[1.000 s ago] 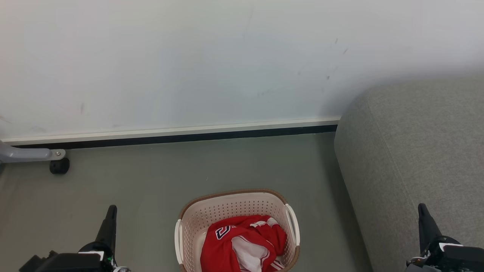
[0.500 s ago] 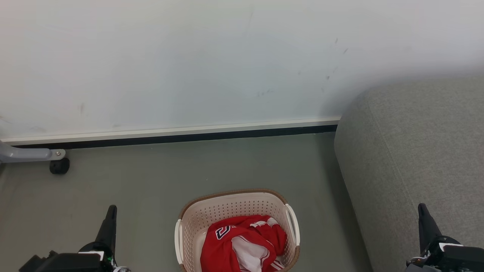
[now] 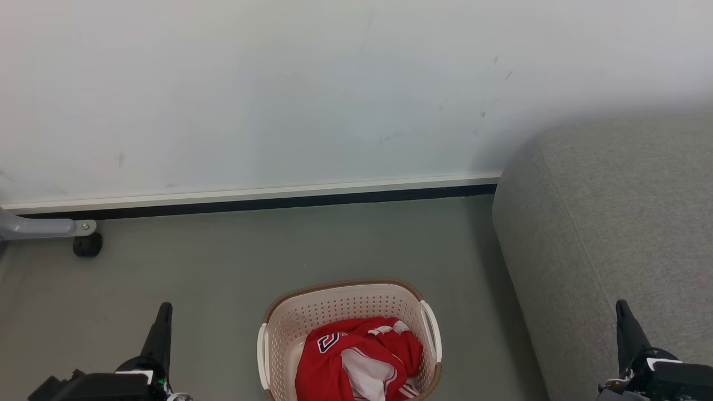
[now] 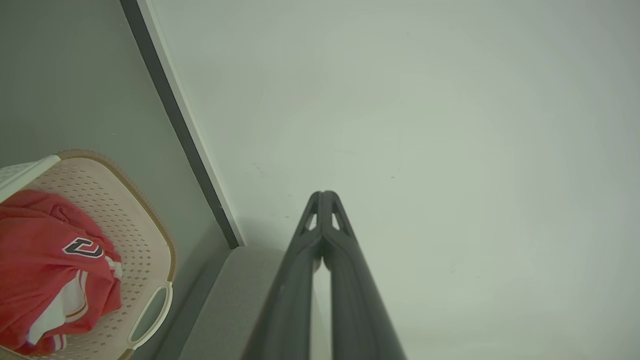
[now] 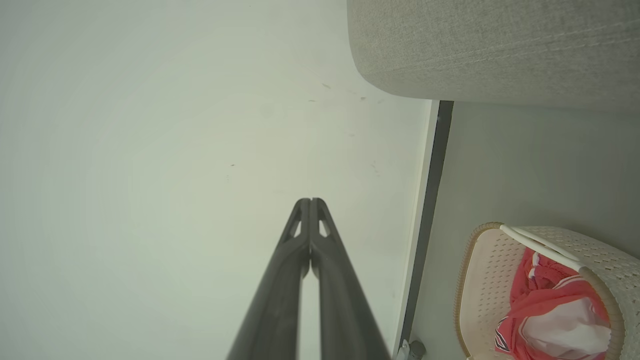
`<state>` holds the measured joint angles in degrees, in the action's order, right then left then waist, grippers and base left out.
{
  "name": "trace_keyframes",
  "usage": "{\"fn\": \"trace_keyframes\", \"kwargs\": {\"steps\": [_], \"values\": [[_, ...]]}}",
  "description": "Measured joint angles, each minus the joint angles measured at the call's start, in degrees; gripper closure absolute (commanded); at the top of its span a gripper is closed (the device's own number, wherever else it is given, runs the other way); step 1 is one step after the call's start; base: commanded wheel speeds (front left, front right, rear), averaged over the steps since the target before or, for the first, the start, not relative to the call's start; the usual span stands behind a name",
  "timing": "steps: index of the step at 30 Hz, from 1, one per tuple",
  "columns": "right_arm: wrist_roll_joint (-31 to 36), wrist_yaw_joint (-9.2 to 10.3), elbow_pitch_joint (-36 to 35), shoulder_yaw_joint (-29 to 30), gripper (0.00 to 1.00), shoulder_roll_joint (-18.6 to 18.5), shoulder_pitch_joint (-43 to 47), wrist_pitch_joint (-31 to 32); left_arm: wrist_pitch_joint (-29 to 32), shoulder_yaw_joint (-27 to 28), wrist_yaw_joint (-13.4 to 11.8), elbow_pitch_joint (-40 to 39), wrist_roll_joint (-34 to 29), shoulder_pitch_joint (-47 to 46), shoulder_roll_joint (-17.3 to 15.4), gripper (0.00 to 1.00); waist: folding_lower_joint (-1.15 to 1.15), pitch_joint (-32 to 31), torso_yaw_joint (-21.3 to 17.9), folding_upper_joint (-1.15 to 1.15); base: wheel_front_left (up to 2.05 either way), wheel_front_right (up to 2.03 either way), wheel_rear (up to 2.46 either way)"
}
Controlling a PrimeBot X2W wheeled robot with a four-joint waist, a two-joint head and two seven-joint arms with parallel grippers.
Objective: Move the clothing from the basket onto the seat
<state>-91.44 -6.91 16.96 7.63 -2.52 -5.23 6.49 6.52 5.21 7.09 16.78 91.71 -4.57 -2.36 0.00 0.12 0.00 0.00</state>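
Head view: the basket (image 3: 342, 312) stands upright on the floor (image 3: 234, 267) at 6 o'clock, its near end cut off by the frame edge. It has cream perforated walls, a brown rim and 1 white handle on each short side. The clothing (image 3: 356, 362) lies inside the basket as 1 crumpled red heap. White lining is turned up in the middle and navy lettering faces up at the heap's 10 o'clock corner. I cannot tell whether this is 1 garment or 2. The heap sits below the far rim, and no part hangs over the sides in view. The seat (image 3: 613, 223), grey woven fabric with a rounded corner, takes up the 3 o'clock side. It is near the basket but apart from it, with a strip of floor between. The left gripper (image 3: 164, 309) is at 7 o'clock and the right gripper (image 3: 622, 306) at 5 o'clock. Both point toward 12 o'clock, well apart from the basket. The right gripper overlaps the seat in this view; I cannot tell whether they touch. Left wrist view: the jaws are pressed together tip to tip, pinching nothing, aimed at the wall (image 3: 278, 100). Right wrist view: same condition, jaws pressed together and empty. A white baseboard (image 3: 250, 194) with a dark strip beneath runs along the foot of the wall. A grey leg on a black caster (image 3: 87, 244) sits at 9 o'clock.
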Motion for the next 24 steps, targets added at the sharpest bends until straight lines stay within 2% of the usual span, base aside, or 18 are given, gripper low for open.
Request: {"fn": "trace_keyframes", "kwargs": {"steps": [24], "values": [[0.0, 0.00, 0.0, 0.0, 1.00, 0.0, 0.0, 0.0, 0.0, 0.0, 0.0, 0.0, 0.0, 0.0, 0.0, 1.00, 0.00, 0.0, 0.0, 0.00, 0.00, 0.00, 0.00]]}}
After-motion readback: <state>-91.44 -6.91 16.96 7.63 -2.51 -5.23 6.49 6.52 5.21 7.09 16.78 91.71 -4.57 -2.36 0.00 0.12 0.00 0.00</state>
